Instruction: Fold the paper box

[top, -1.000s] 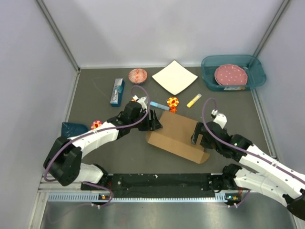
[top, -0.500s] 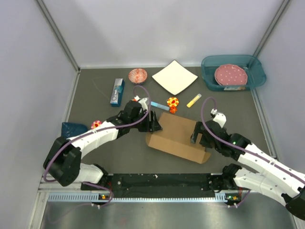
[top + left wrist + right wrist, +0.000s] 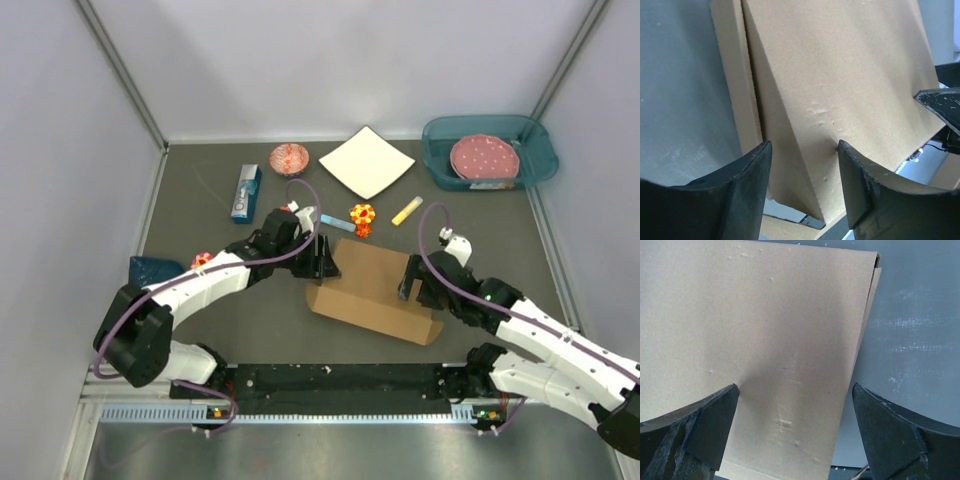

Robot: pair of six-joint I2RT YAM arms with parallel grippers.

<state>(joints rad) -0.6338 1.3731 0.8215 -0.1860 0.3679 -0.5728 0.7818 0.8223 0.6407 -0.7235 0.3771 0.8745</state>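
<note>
Brown paper box (image 3: 375,295) mid-table (image 3: 500,230), lid down; left jaws have edged onto its far-left corner.
Narrowing astride it, grip unclear; right jaws spread wide at the right end. Closure looks near.

No legible text anywhere.

Lies open along the surface's (image 3: 250,320) near edge, left of the paper box (image 3: 375,290). Narrows just past the box's far side: orange toy (image 3: 362,218), blue stick (image 3: 336,222), yellow stick (image 3: 407,210). Blocked at the far right corner by a teal tray (image 3: 480,120).
</note>
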